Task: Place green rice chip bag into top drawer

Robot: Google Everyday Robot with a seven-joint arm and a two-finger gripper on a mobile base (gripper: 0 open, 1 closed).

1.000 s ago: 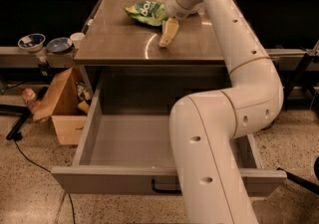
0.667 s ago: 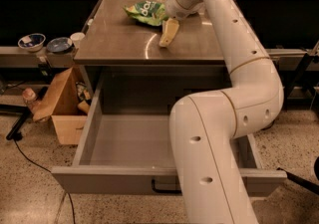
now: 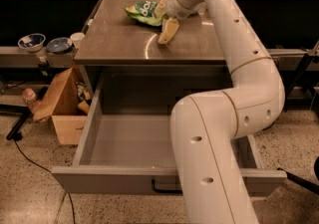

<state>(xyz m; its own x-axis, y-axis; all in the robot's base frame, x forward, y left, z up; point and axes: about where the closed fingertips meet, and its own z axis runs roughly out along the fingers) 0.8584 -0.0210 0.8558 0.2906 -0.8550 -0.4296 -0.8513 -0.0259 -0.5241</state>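
The green rice chip bag [image 3: 141, 12] lies on the back half of the brown counter top [image 3: 124, 44], crinkled, with white lettering. My gripper [image 3: 167, 23] is on the counter at the bag's right end, touching or almost touching it. The top drawer [image 3: 99, 180] below the counter is pulled wide open, with a plain grey interior and a dark handle [image 3: 164, 187] on its front panel. My white arm [image 3: 219, 133] rises in front of the drawer's right half and hides it.
An open cardboard box [image 3: 62, 106] with clutter sits on the floor left of the drawer. Two bowls [image 3: 31, 41] and a small cup [image 3: 77, 38] stand on a low shelf at the left. Dark cables and stand legs lie on the floor on both sides.
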